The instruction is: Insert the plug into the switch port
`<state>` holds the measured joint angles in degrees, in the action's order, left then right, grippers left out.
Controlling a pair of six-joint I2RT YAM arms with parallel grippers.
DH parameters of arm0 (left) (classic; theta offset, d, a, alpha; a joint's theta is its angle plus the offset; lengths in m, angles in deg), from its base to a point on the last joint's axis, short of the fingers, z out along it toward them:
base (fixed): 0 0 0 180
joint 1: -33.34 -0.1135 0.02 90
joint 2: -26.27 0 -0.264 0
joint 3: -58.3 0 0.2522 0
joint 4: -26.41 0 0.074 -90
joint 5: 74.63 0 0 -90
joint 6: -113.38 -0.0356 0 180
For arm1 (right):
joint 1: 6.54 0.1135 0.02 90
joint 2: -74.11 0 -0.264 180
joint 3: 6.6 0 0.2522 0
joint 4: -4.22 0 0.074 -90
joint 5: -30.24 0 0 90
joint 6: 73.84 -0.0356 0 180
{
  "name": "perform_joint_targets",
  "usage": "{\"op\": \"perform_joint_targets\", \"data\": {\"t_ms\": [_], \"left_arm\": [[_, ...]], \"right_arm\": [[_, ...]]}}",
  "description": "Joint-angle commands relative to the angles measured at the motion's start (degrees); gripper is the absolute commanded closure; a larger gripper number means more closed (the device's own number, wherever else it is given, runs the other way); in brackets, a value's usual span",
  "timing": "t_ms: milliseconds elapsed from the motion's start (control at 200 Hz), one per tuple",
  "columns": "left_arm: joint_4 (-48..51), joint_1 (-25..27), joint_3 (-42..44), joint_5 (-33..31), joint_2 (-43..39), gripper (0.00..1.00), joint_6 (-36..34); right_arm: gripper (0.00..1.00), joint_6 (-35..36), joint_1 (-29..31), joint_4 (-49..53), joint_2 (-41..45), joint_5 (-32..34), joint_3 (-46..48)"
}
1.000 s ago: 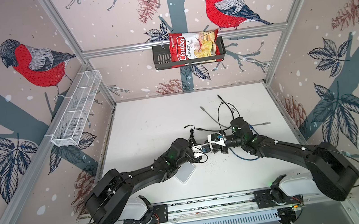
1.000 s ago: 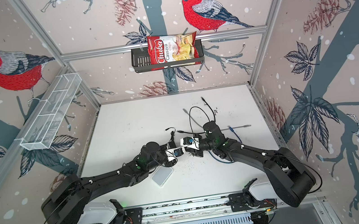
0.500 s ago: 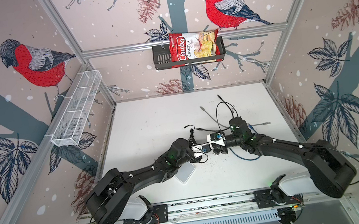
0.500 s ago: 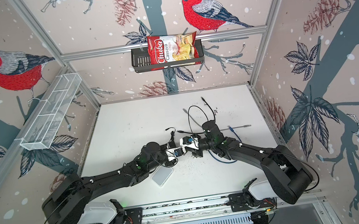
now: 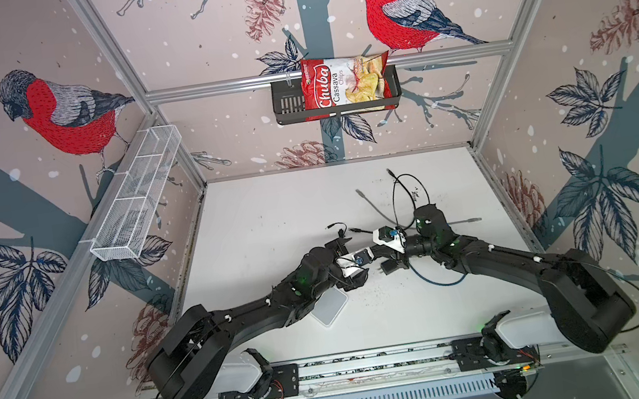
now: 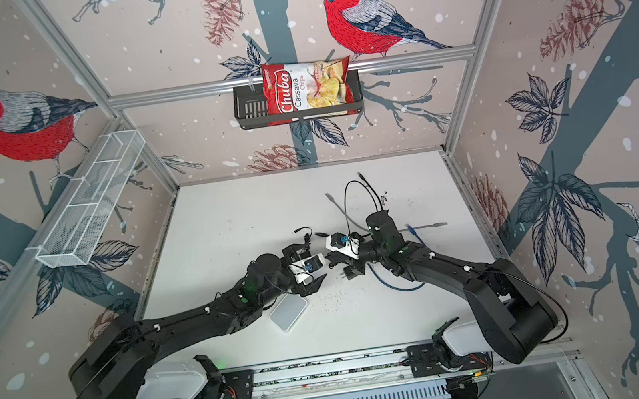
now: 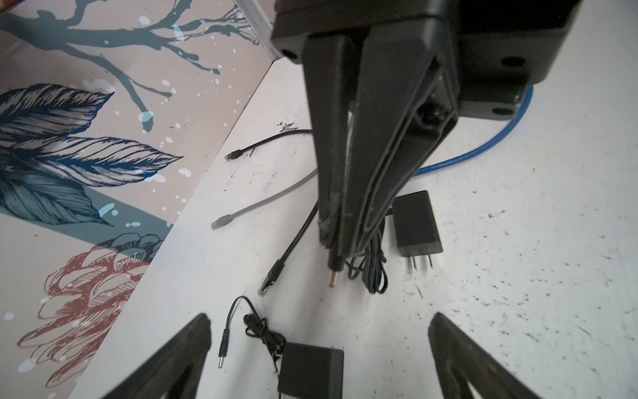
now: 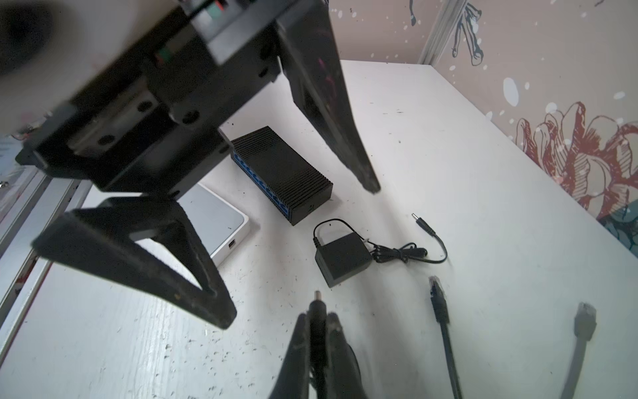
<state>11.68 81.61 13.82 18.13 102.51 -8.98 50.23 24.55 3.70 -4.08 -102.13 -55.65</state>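
Your right end effector (image 8: pixel 317 316) — centre frame in both top views — pinches the slim black barrel plug (image 7: pixel 334 267); left end effector (image 7: pixel 319 319) spread wide, ribbed black switch (image 8: pixel 281 172) lying apart.

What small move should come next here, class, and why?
Probably the right pincer should carry the plug toward the black switch: it is shut on the plug, tip free, while the left pincer stands open and empty. The switch's power socket cannot be seen from here.
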Motion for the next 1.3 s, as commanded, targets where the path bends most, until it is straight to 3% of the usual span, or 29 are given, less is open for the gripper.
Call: {"op": "perform_joint_targets", "data": {"t_ms": [0, 175, 345, 600, 840, 1126, 1296], "left_arm": [[6.1, -0.3, -1.8, -1.9, -2.1, 0.03, 7.6], [15.4, -0.4, -5.4, -4.6, -5.1, 0.03, 22.1], [35.0, -0.4, -14.4, -11.4, -5.6, 0.03, 34.2], [56.5, -0.4, -19.5, -5.9, -4.0, 0.07, 45.8], [62.8, 1.0, -19.7, 0.2, 0.2, 0.12, 52.1], [73.8, 1.1, -25.0, -0.6, 7.3, 0.17, 56.3], [73.8, 1.8, -23.6, 0.7, 6.4, 0.17, 60.5]], "right_arm": [[0.97, -4.3, -0.3, 1.4, -0.1, -1.5, -0.6], [0.96, -12.5, -0.7, 1.2, -0.2, -1.4, -0.3], [0.96, -19.7, -0.8, 2.3, -0.1, 0.7, -0.8], [0.97, -23.2, -0.7, 3.1, 1.8, 2.8, -0.8], [0.96, -24.2, -0.9, 3.0, 2.2, 5.1, -0.8], [0.96, -25.4, -1.2, 1.4, 2.5, 5.4, 0.5], [0.96, -25.8, -1.2, 0.1, 3.0, 5.5, 1.5]]}}
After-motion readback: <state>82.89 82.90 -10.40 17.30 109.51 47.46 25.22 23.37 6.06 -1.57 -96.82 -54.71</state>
